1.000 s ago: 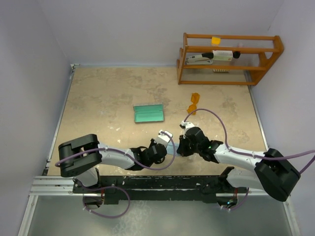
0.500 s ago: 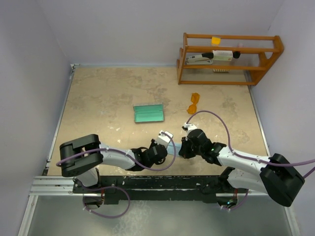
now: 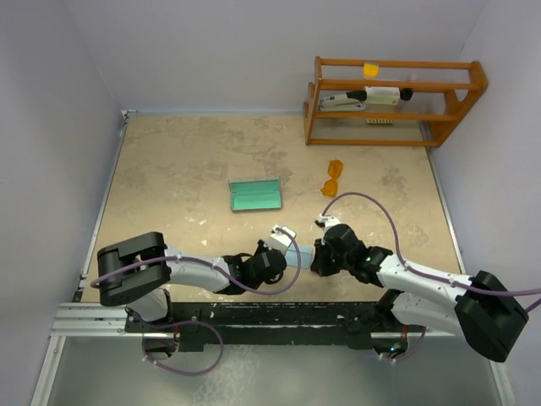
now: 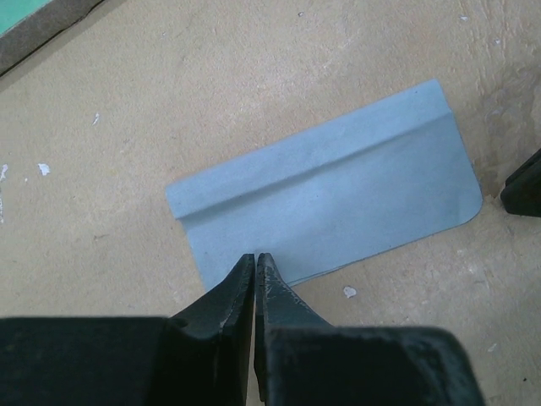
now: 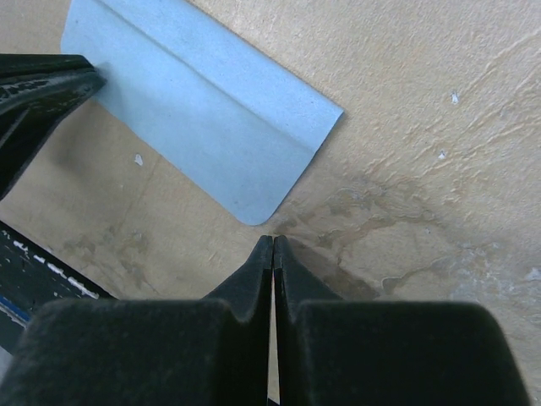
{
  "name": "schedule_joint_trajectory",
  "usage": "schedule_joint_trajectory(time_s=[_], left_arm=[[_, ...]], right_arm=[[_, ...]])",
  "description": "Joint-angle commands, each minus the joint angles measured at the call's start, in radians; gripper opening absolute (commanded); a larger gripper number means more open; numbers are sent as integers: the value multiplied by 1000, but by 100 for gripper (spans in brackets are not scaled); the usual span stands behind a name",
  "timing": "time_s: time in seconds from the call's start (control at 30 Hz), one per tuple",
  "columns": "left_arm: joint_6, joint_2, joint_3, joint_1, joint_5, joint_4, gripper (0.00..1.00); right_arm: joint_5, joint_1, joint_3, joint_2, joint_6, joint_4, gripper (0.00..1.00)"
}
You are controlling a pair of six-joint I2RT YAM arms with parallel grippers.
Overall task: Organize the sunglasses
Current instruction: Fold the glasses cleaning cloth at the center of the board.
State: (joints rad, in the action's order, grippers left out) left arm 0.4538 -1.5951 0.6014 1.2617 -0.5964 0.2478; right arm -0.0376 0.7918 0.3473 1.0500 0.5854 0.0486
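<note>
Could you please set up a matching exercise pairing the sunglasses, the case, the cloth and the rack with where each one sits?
Things:
1. sunglasses
2. case
3. cloth
4. rack

Places:
A. at the far right of the table, by the back wall
B. flat on the table between the left tool and the right tool
C. mid-table, open, green lining facing up
D. on the table just in front of the wooden shelves

Pairs: 1-D, 2-C, 3-B, 4-A
</note>
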Motion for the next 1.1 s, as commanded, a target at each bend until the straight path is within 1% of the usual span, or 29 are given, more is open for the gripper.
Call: schedule_joint_trajectory(time_s=[0.0,0.3,0.53,0.6,0.7,0.77,0.87,1.0,1.07], left_arm=[[10,70,14,11,-37,-57,0],[20,175,5,17,-95,-119,0],[54,178,7,17,-138,-111,0],[81,191,-2,16,-160,-108,3],[101,220,-20,16,-169,-82,12],[106,222,-24,16,-172,-72,13],[103,200,-23,16,-172,-45,11],[108,169,-14,15,-156,-20,5],[126,165,-21,15,-149,-12,6]], right_arm=[[29,4,40,-7,6,25,0],[49,4,60,-9,2,26,0],[66,4,74,-5,4,28,0],[76,4,76,-4,4,28,0],[87,3,78,-1,4,28,1],[93,4,82,2,1,25,1],[99,4,85,9,0,18,0],[97,4,90,18,0,12,0],[101,4,85,15,2,10,0]])
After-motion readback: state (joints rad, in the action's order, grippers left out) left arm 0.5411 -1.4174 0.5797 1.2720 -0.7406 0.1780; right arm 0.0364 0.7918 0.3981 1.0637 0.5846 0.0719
